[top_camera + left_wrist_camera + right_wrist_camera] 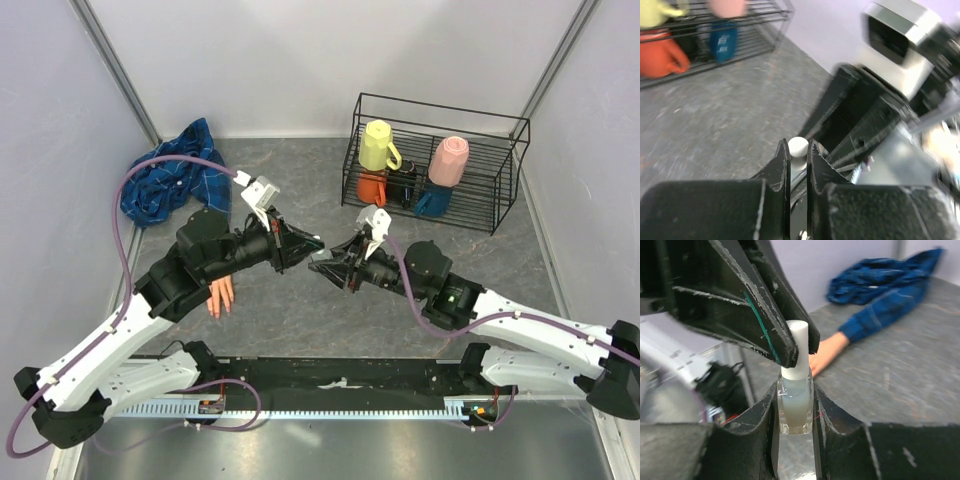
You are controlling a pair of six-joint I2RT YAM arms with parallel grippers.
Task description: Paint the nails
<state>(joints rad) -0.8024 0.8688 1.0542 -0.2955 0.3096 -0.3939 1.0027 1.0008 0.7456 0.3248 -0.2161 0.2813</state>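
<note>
My right gripper (322, 262) (796, 390) is shut on a small clear nail polish bottle (796, 401) with pale liquid and holds it above the table. My left gripper (310, 243) (798, 148) meets it from the left and is shut on the bottle's white cap (798, 146) (798, 347). The pale peach mannequin hand (221, 296) (826, 353) lies flat on the table, partly under my left arm, and sticks out of a blue plaid sleeve (880, 315). Its nails are too small to make out.
The crumpled blue plaid shirt (175, 180) lies at the back left. A black wire rack (500, 175) at the back right holds a yellow mug (378, 145), a pink one (449, 160), an orange one (372, 187) and a blue one (433, 203). White walls enclose the table.
</note>
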